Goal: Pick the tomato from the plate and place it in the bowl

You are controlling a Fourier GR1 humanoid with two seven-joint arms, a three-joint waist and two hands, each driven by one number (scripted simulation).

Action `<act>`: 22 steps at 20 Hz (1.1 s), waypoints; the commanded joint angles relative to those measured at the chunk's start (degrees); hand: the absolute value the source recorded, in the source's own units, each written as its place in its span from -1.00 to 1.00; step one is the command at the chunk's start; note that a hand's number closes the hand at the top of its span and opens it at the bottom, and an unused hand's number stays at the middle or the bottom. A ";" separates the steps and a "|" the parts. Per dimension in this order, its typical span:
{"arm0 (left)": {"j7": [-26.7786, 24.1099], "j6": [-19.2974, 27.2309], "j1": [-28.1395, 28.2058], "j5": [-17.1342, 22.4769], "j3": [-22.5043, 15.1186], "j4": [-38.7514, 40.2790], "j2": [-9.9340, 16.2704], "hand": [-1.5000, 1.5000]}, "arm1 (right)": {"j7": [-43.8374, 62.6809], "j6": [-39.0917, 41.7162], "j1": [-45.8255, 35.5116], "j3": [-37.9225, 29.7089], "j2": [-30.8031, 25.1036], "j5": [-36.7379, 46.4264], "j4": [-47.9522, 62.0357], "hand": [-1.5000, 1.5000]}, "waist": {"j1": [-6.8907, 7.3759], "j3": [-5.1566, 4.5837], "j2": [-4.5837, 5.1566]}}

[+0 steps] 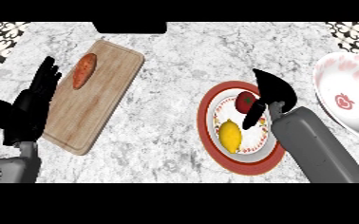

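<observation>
the counter (175,99) is grey and white marble, and it goes on past every side of the view. a dark thing (130,27) sits at its far edge, cut off, and i cannot tell what it is. patterned corners show at the far left and far right, also cut off.

far to the left of the right hand lies a wooden cutting board (98,99), tilted, with round corners. a long orange sweet potato (84,70) rests on its far end. the left hand (32,107) shows beside the board's left side, fingers up and relaxed, holding nothing.

right of the right hand is the white bowl (336,90) with red marks, partly cut off by the edge.

under the right hand is the round plate (210,118) with a red rim. the grey forearm hides its right part. the right hand (273,92) is black, and its thumb and fingers reach open over the red tomato (245,102) on the plate, hiding part of it. a yellow lemon (231,135) lies just nearer, smooth and pointed.
</observation>
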 commanded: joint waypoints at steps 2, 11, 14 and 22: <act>1.26 0.90 0.02 -2.60 0.00 -1.35 -2.15 0.00 | 1.23 2.94 0.55 -2.42 3.21 3.05 1.13 -1.00 | -0.09 -0.01 0.01; 2.99 -2.21 -1.40 -2.77 2.76 -1.59 -2.52 0.00 | -6.92 -0.80 2.54 -6.90 5.92 10.88 9.30 -1.00 | -0.05 0.00 0.02; -0.61 -4.35 -5.65 -1.84 5.23 6.91 -1.36 0.00 | -4.33 1.79 -1.63 -8.44 8.28 10.01 11.67 -1.00 | -0.18 -0.02 0.12; 1.29 -2.20 -2.61 -4.65 3.22 0.86 -4.17 0.00 | -20.13 -5.34 0.67 -9.56 9.56 13.00 21.01 1.00 | 0.07 0.01 0.08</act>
